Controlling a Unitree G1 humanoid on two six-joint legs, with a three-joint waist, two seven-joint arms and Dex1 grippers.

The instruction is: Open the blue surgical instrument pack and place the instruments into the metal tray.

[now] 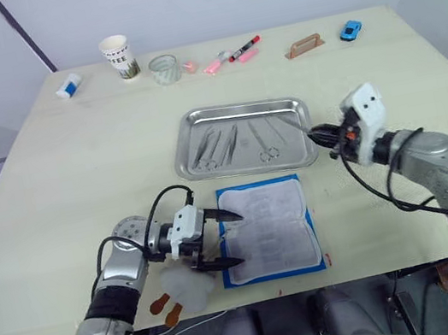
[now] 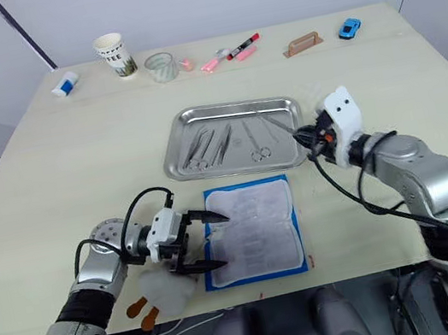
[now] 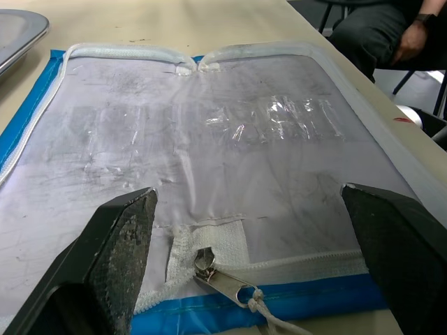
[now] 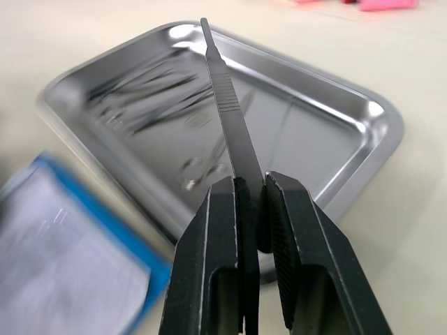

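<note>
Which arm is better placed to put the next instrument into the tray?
The right. Its gripper is already shut on a slim metal handle pointing over the metal tray. The left gripper is open at the edge of the opened blue pack, holding nothing.

the two head views look down and forward over the table (image 1: 75,159), the left wrist view lies very close above the open blue surgical instrument pack (image 3: 209,139), and the right wrist view faces the metal tray (image 4: 377,118), probably from nearby.
</note>
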